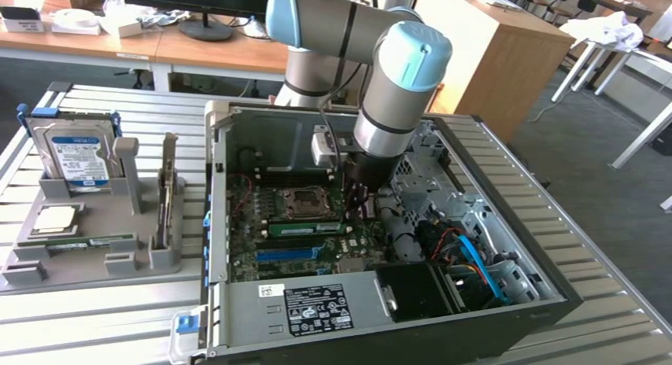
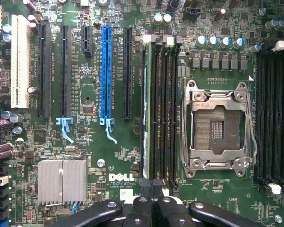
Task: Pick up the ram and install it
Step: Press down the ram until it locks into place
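- The arm reaches down into the open computer case lying on the desk; its gripper hangs over the motherboard.
- The fingers are clenched, pressed together above the end of the memory slots beside the empty processor socket.
- The ram, a green stick, sits in a slot on the board just below the socket in the exterior view; whether the fingers touch it cannot be told.
- A grey holder at the exterior view's left carries a hard drive, a processor chip and an upright card.
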